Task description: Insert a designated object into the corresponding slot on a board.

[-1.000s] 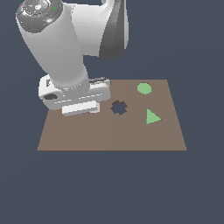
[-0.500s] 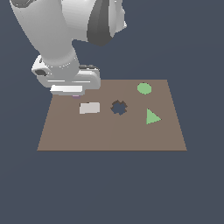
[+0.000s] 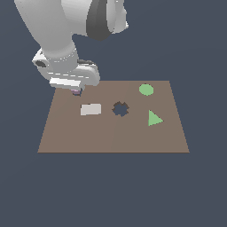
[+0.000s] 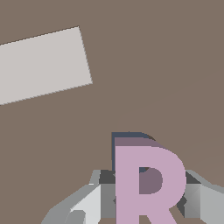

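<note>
**Op A:** Over the board's [image 3: 111, 133] far corner, on the exterior view's left, I have the claw [image 3: 77, 91] closed on the R [image 4: 146, 183]. The wrist view shows the piece pinched between the two fingers [image 4: 89, 203], flat face toward the camera, its top clear of the finger ends.

**Op B:** And the slot [image 4: 127, 136]?

**Op A:** Right behind the R. I see a dark edge of it past the piece's top and one side, so I judge the R nearly over the recess, a little offset and raised off the board. How high, I cannot tell.

**Op B:** How do I seat it well?

**Op A:** I would nudge the R sideways until that dark rim vanishes evenly all round, keep its upright stroke parallel to the slot's edge, then go straight down, slowly. I would only let go once the piece sits flush; a twist while lowering would likely catch a corner on the rim.

**Op B:** Anything close?

**Op A:** A pale plate [image 3: 91, 109] lies flat nearby, apart from the claw. The cog hole [image 3: 120, 108], disc [image 3: 146, 89] and triangle [image 3: 154, 118] sit well off towards the exterior view's right.
</note>
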